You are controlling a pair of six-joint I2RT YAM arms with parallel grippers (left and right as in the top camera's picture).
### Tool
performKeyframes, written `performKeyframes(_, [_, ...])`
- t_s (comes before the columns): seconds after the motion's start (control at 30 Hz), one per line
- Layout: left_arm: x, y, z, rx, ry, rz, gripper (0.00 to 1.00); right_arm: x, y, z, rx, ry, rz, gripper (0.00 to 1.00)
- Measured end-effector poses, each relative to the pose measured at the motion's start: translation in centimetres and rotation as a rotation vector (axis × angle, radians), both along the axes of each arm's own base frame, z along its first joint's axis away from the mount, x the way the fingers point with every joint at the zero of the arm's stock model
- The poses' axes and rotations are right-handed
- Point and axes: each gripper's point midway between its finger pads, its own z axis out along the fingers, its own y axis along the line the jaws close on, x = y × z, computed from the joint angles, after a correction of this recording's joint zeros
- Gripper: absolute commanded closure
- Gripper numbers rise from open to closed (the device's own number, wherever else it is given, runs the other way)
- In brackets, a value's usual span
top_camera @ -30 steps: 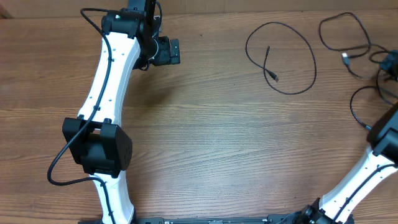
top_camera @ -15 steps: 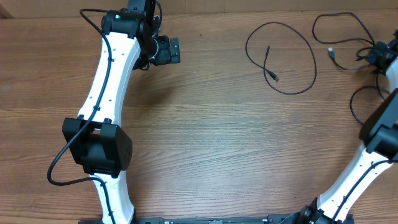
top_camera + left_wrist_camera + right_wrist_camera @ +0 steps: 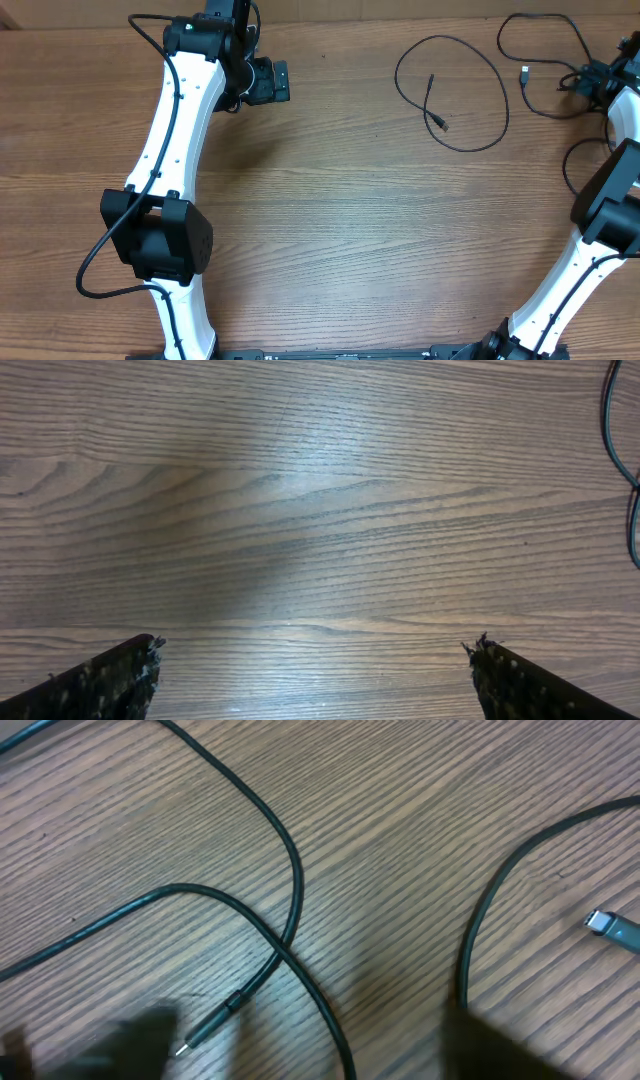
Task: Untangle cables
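**A:** What just changed on your right?

**B:** Your right gripper dragged the thin black cords to the left and slightly toward the wooden surface's far edge. Then its jaws spread and let go. The cords still cross there, so you're not done.

**A:** And the left?

**B:** Your left gripper sits idle, jaws spread. The round black cable loop already lies separate.

The table is showing smooth brown wood grain and catching a soft pale sheen. On the table, the cables are looking like smooth, matt black rubbery plastic, one plug gleaming silver metal. The left fingers are looking dark, rough and speckled. The arms are shining as glossy white plastic.
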Motion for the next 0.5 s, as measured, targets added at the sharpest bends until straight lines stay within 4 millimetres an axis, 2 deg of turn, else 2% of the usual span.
performKeyframes(0.23, [0.0, 0.0, 0.0, 0.000, 0.000, 0.001, 0.00, 0.1, -0.1, 0.1, -0.004, -0.003, 0.001, 0.00])
performKeyframes(0.37, [0.0, 0.0, 0.0, -0.001, 0.001, 0.004, 0.00, -1.0, 0.5, -0.6, 0.028, 0.059, 0.002, 0.00])
performKeyframes(0.5, [0.0, 0.0, 0.0, -0.001, 0.001, 0.004, 0.00, -1.9, 1.3, 0.1, 0.063, 0.127, 0.007, 0.00])
